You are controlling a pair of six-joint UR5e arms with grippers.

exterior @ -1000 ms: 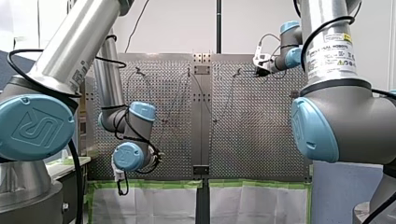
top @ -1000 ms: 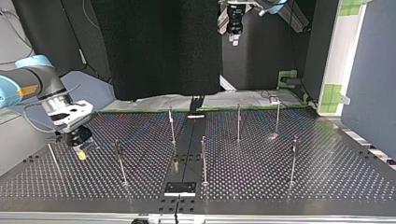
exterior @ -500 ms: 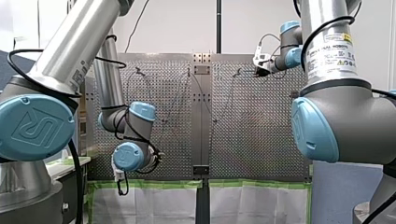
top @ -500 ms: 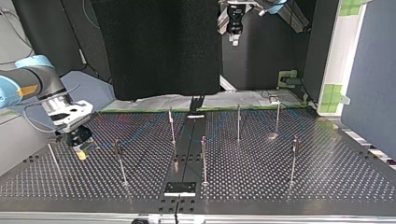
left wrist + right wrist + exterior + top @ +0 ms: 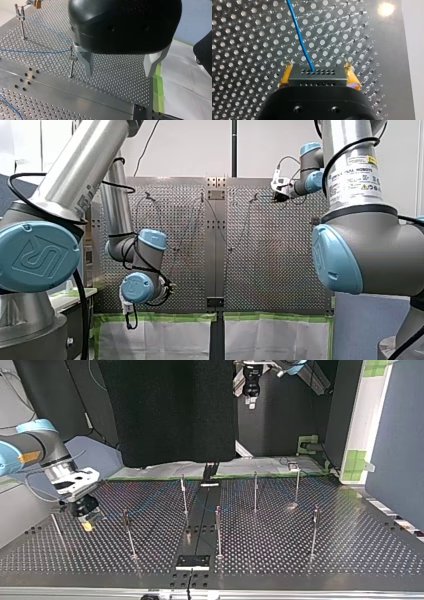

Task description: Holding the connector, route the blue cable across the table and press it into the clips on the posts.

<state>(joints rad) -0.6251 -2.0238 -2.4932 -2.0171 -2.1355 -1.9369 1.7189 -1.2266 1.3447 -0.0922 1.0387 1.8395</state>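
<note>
My right tool [image 5: 318, 71], clamped on the connector [image 5: 324, 80], holds it low over the counter [image 5: 249, 95] so the blue cable [image 5: 299, 41] runs out toward the posts [image 5: 72, 65], while my left tool [image 5: 118, 73] hangs raised, spread wide and empty, apparently to stay clear of its path

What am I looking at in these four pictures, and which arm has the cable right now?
Two robot arms work over a metal table full of holes. One picture looks from behind the arms, one faces them across the table, and two come from cameras on the wrists. Thin posts stand on the table, with a blue cable strung between some. My right gripper clamps the connector at the cable's end between yellow pads; my left gripper is open and empty.
</note>
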